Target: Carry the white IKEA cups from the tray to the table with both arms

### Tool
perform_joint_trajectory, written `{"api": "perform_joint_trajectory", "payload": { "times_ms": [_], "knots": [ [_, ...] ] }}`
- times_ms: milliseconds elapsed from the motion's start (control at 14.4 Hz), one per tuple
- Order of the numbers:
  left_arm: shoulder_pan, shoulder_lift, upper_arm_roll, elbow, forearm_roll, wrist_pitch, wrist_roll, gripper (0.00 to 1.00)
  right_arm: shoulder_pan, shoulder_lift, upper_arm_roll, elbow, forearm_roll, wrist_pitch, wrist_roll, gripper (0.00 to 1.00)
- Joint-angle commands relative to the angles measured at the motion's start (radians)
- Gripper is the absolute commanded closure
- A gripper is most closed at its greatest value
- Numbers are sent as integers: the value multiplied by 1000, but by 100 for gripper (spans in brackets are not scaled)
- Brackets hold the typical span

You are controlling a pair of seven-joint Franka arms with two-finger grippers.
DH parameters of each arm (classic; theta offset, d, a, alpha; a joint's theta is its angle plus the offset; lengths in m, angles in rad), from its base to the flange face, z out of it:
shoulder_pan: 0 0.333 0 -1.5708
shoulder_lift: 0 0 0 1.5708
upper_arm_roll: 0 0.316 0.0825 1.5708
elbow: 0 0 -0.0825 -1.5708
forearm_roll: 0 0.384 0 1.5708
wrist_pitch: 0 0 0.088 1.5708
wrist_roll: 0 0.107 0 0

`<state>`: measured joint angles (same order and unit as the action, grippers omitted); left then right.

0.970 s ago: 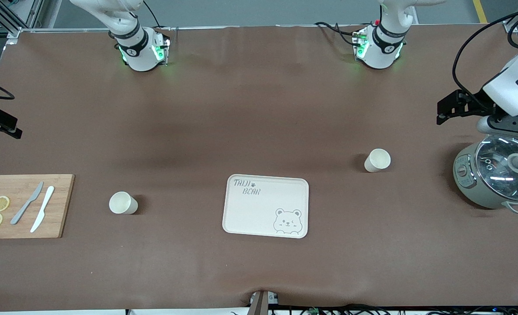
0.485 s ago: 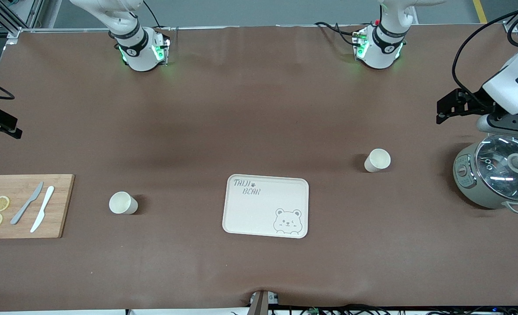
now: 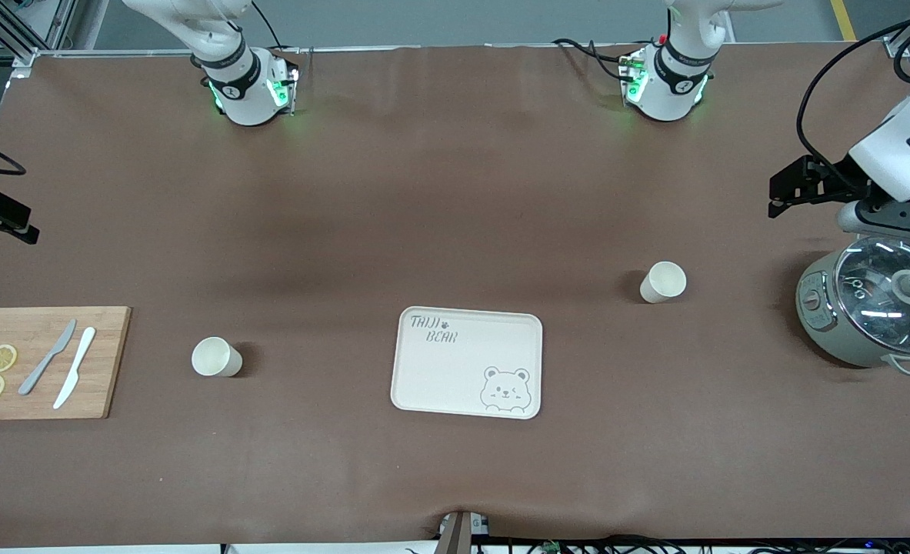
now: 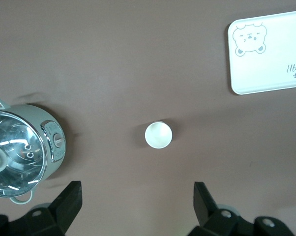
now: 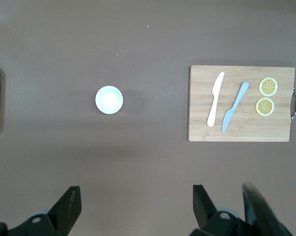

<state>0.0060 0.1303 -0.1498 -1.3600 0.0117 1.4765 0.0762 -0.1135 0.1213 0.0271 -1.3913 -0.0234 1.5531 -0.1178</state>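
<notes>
Since the cream rectangular bear-print tray [image 3: 466, 362] lies bare, both small cream-white tapered cups [image 3: 215, 357] [image 3: 662, 282] already stand on the matte brown surface [image 3: 424, 192]: the task looks finished. The left wrist view shows the left end effector [image 4: 137, 202] wide, high over one cup. The right wrist view shows the right end effector [image 5: 136, 206] wide, its cup below beside a wooden cutting board [image 5: 241, 103]; open room all round.

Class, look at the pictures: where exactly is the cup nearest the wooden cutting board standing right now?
That cup stands upright on the bare table, between the cutting board and the tray, toward the right arm's end.

High front camera faces the bases; wrist cameras look straight down.
</notes>
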Motion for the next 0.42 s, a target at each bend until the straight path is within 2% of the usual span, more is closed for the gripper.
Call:
{"api": "perform_joint_trajectory", "payload": {
  "times_ms": [0, 346],
  "knots": [
    [0, -14, 15, -13, 4, -1, 11, 0, -12, 6, 13, 15, 0, -10, 15, 0],
    [2, -6, 22, -13, 4, 4, 11, 0, -11, 4, 13, 17, -4, -13, 15, 0]
  ]
}}
